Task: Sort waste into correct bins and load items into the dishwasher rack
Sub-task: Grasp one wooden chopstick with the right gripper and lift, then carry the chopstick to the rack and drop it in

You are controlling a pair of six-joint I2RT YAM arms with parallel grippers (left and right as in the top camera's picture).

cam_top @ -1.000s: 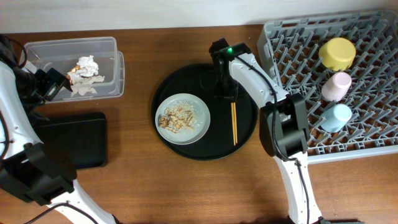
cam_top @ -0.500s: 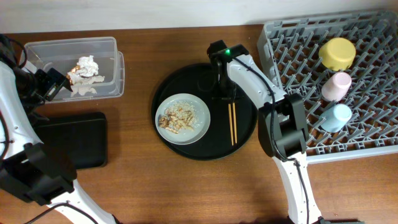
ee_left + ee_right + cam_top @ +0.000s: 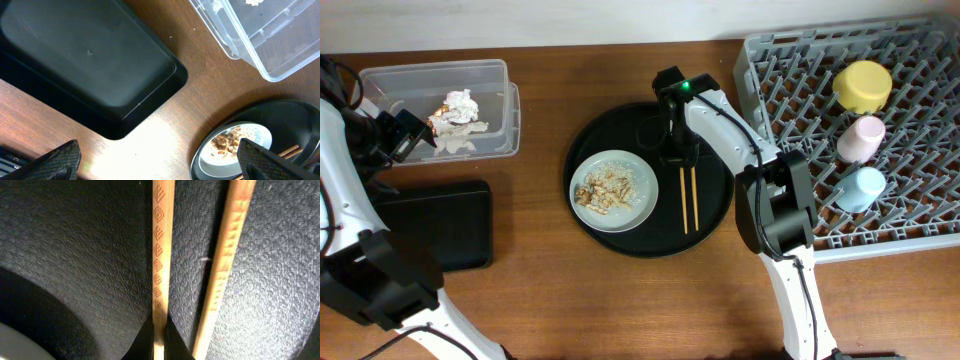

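Between your right gripper's [image 3: 159, 339] fingertips, one of the two thin wooden chopsticks [image 3: 162, 255], stamped with small diamond marks, was pinched against the pebbled round black tray [image 3: 75, 240]. Since a second earlier, the pair had slid toward the pale plate [image 3: 642, 175] and fanned apart. Your left gripper [image 3: 160, 162] hung spread wide, the smooth shallow black tray [image 3: 85, 60] beyond its fingers.

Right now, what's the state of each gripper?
Left gripper: open, holding nothing.
Right gripper: closed on one of the chopsticks.
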